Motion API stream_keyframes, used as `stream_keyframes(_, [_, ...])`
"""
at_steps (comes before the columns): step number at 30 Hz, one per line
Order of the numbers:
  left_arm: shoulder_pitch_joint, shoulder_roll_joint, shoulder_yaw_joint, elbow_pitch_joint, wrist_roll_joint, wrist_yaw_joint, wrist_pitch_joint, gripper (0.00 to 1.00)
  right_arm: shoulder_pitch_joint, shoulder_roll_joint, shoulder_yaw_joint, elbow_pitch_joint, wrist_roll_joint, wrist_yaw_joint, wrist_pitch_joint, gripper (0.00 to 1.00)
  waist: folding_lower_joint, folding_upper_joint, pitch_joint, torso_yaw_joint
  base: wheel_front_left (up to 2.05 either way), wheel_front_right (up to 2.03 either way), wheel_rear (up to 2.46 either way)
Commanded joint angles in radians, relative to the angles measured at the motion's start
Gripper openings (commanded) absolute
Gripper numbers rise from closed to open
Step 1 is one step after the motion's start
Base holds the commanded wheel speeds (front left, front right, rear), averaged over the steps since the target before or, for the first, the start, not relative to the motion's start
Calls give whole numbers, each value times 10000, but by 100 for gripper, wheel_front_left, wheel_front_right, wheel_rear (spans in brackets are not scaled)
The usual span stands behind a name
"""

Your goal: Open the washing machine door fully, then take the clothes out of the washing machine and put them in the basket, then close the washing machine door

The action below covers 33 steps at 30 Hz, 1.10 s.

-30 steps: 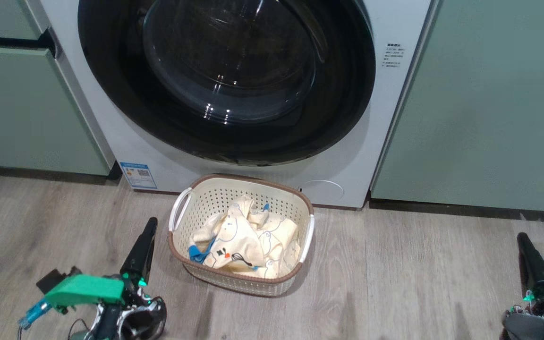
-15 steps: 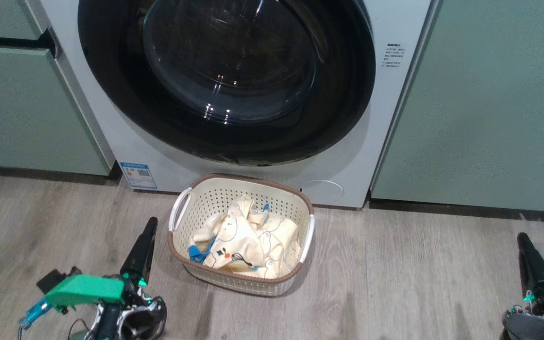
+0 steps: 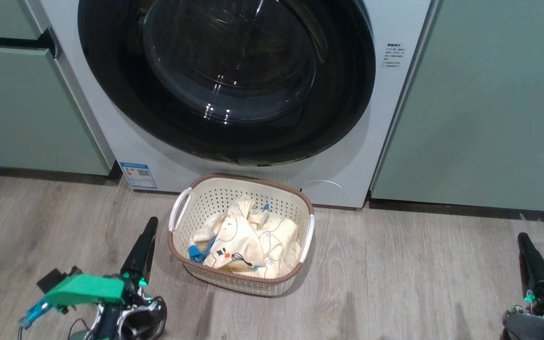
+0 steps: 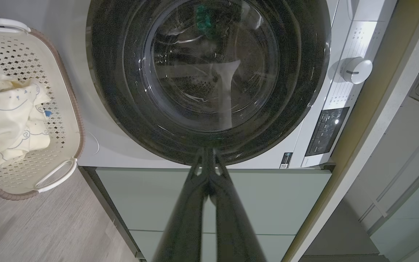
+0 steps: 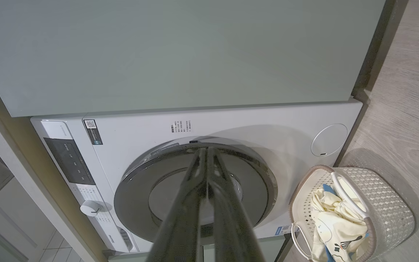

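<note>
The white washing machine (image 3: 347, 156) stands ahead, and its door (image 3: 227, 75) with the black rim and glass bowl lies flat against the front, closed. On the floor before it sits the cream basket (image 3: 241, 278), and the cream-yellow clothes (image 3: 246, 241) with blue trim lie inside. My left gripper (image 3: 148, 226) is shut and empty, just left of the basket. Far to the right, well above the floor, my right gripper (image 3: 523, 240) is shut and empty too. In the left wrist view the basket (image 4: 69, 109) and the door (image 4: 209, 72) show beyond my closed fingers (image 4: 198, 171). The right wrist view shows the door (image 5: 195, 189), the basket (image 5: 387, 214) and the clothes (image 5: 335, 222).
Pale green cabinets (image 3: 480, 104) flank the machine on both sides (image 3: 21, 108). The wood floor (image 3: 395, 283) spreads around the basket. A control panel with a white knob (image 4: 356, 70) shows in the left wrist view.
</note>
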Motion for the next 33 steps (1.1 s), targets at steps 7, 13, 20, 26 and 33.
stream_keyframes(7, [-565, 63, 418, -278, 87, -88, 41, 0, -544, -27, 159, -318, -116, 35, 86, 0, 0, -1, 0, 0, 0, 0, 0])
stream_keyframes(13, [-565, 60, 423, -278, 91, -88, 44, 0, -545, -22, 152, -318, -122, 35, 91, 0, 0, -1, 0, 0, 0, 0, 0])
stream_keyframes(20, [-566, 56, 428, -278, 95, -88, 48, 0, -546, -17, 144, -318, -128, 35, 98, 0, 0, -1, 0, 0, 0, 0, 0])
stream_keyframes(26, [-566, 54, 431, -277, 98, -88, 51, 0, -546, -13, 138, -317, -133, 35, 103, 0, 0, -1, 0, 0, 0, 0, 0])
stream_keyframes(33, [-567, 51, 435, -277, 101, -88, 54, 0, -547, -8, 131, -317, -139, 35, 108, 0, 0, -1, 0, 0, 0, 0, 0])
